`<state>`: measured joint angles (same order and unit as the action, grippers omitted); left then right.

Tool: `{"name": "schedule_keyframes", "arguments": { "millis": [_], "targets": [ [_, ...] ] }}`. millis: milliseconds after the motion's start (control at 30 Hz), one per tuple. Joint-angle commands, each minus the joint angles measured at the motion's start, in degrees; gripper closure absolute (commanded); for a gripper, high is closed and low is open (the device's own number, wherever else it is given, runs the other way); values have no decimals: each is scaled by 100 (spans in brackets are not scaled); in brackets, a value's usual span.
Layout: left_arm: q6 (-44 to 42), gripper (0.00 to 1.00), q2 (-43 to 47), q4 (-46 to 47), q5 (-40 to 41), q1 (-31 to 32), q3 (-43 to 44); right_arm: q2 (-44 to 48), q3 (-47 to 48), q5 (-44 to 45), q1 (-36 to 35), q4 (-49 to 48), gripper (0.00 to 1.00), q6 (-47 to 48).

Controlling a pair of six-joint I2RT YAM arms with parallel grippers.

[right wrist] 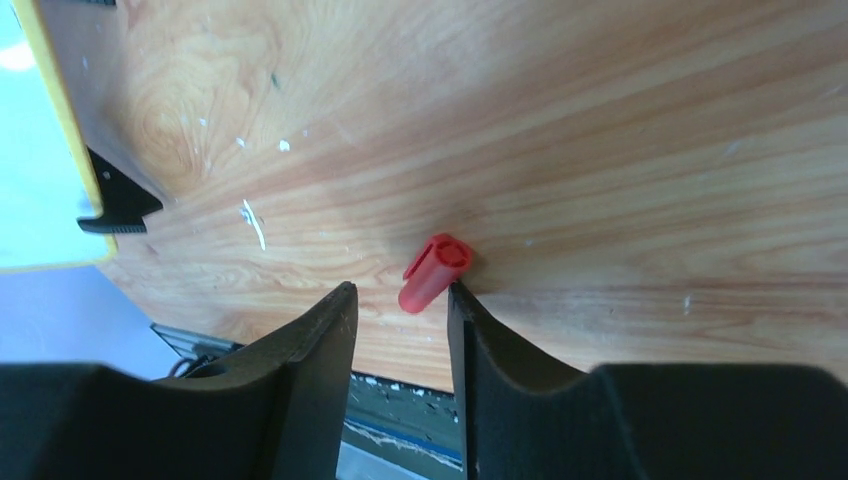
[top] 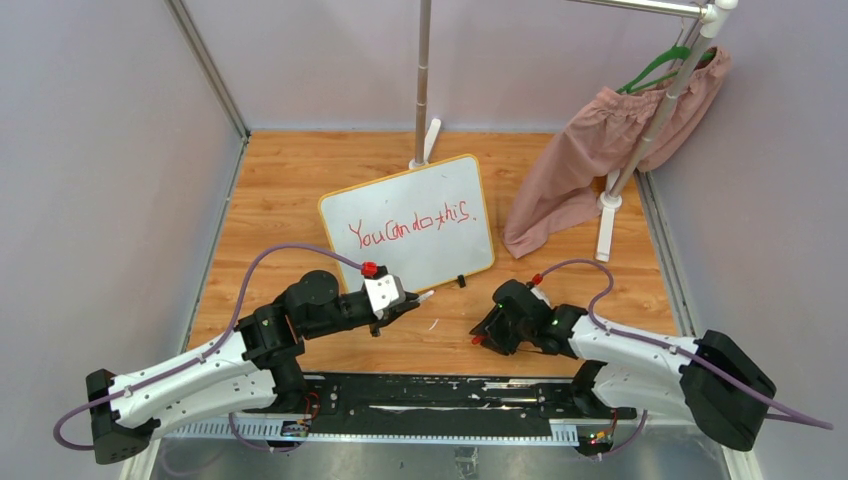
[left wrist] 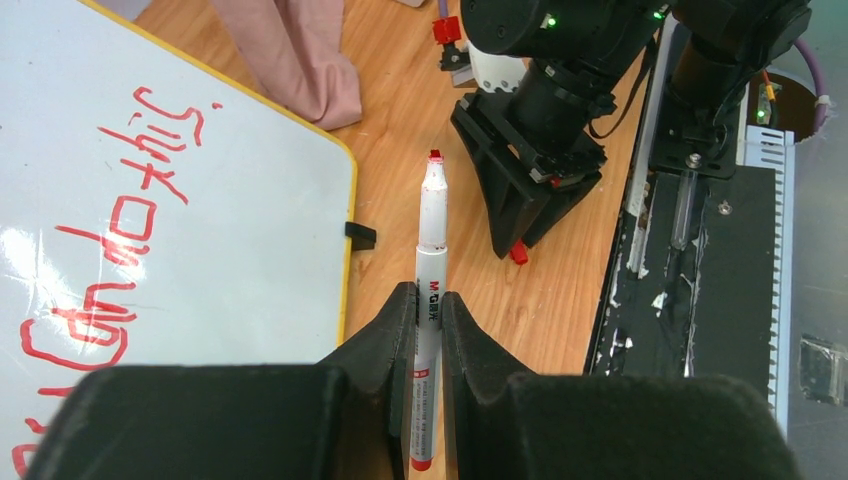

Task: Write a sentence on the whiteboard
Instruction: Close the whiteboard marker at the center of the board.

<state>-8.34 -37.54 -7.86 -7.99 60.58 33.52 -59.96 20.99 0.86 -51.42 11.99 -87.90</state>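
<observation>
The whiteboard lies tilted on the wooden table, with the sentence "You can do this." on it in red. My left gripper hovers just off the board's near edge, shut on a white marker whose red tip points forward, uncapped. In the left wrist view the whiteboard and the sentence fill the left side. My right gripper is down at the table with its jaws apart. A small red cap lies on the wood between the tips, touching the right finger.
A clothes rack with a pink garment stands at the back right, and its other pole rises behind the board. A black clip foot sticks out from the board's near edge. A black rail runs along the near table edge.
</observation>
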Motion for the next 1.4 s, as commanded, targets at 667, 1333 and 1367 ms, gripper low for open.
{"name": "schedule_keyframes", "arguments": {
  "millis": [667,1333,1367],
  "targets": [
    [-19,100,-8,-49,42,261,24,-2264,2271,133,592,2494,56,3767],
    [-19,100,13,-67,54,272,48,-2454,2847,604,0,2995,50,3327],
    [-19,100,26,-67,59,272,46,-2438,2819,602,-31,3021,50,3267]
  ]
}}
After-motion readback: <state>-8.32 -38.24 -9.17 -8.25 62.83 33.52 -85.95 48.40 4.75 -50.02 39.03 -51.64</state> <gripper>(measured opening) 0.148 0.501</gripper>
